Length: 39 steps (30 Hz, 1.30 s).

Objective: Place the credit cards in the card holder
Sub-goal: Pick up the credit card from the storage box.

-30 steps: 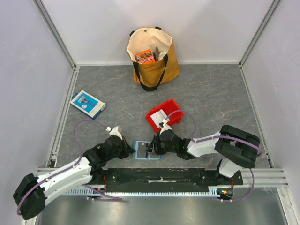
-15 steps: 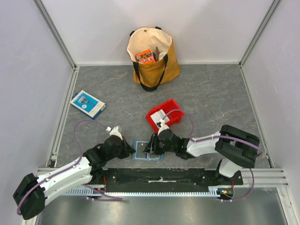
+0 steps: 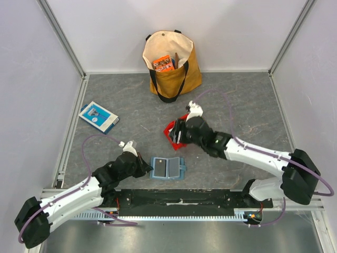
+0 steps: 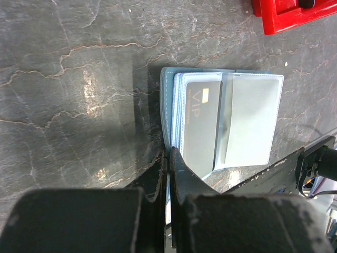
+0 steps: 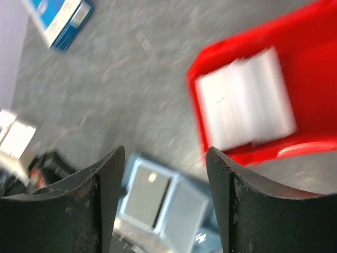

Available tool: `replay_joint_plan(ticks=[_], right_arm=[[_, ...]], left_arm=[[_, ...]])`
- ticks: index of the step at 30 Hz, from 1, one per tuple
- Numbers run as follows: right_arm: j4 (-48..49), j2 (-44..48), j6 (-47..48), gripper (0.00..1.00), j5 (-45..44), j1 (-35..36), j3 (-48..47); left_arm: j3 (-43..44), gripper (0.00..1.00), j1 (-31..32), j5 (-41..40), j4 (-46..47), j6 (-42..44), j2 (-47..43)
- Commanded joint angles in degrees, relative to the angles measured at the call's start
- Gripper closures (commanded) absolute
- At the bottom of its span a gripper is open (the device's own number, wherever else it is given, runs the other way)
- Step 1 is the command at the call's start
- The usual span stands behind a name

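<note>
An open teal wallet lies flat on a grey stone-patterned table, between the two robot arms. The left gripper meets the wallet's left edge, its fingers drawn almost together and pinching that edge. From overhead the contact is in view at the fingertips, and the left wrist camera shows it too. That camera also shows a grey card marked VIP tucked in one clear pocket. Whether the pale pocket beside it holds a card cannot be told, and overhead the lettering is too small to read. Beyond the wallet, the right gripper hangs over a red bin, fingers spread wide and holding nothing. The arm covers most of the bin from above, but the right wrist camera, though blurred, shows a stack of white cards lying inside it. Farther back from the wallet stands a tan tote bag. Off to the wallet's far left lies a blue-and-white box.
</note>
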<state>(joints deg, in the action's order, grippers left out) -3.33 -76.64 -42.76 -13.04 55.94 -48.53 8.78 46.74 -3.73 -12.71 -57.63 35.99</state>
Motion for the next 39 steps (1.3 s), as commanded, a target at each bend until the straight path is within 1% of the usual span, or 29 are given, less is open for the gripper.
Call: replay_joint_plan(ticks=[1, 3, 7, 11, 18, 29, 34, 39], right_arm=[[-10.6, -0.8, 13.4, 0.25, -1.6, -9.3, -8.6], [-12.0, -3.2, 15.7, 0.25, 0.9, -13.0, -11.1], [-12.0, -9.6, 19.6, 0.22, 10.6, -18.4, -14.5], [-11.6, -14.8, 21.2, 0.2, 16.0, -20.7, -17.4], [-10.5, -21.2, 22.1, 0.15, 20.2, -22.5, -19.8], [-9.4, -27.6, 22.4, 0.13, 25.8, -23.3, -21.4], [-9.4, -27.6, 22.1, 0.14, 28.0, -23.8, -21.3], [-9.1, -26.9, 21.8, 0.19, 30.8, -24.6, -21.1]], left_arm=[[2.9, 0.98, 0.1, 0.6, 1.8, -0.9, 0.6], [3.2, 0.98, 0.1, 0.2, 2.3, -1.0, 0.7], [4.1, 0.98, 0.1, 0.1, 2.5, -0.6, 1.6], [4.3, 0.98, 0.1, 0.2, 2.8, -0.5, 2.5], [5.0, 0.98, 0.2, -0.1, 2.8, -0.3, 3.0], [5.9, 0.98, 0.1, -0.6, 2.2, 0.0, 3.5], [6.2, 0.98, 0.1, -0.7, 2.1, 0.2, 3.9], [6.3, 0.98, 0.0, -0.7, 2.0, 0.4, 4.4]])
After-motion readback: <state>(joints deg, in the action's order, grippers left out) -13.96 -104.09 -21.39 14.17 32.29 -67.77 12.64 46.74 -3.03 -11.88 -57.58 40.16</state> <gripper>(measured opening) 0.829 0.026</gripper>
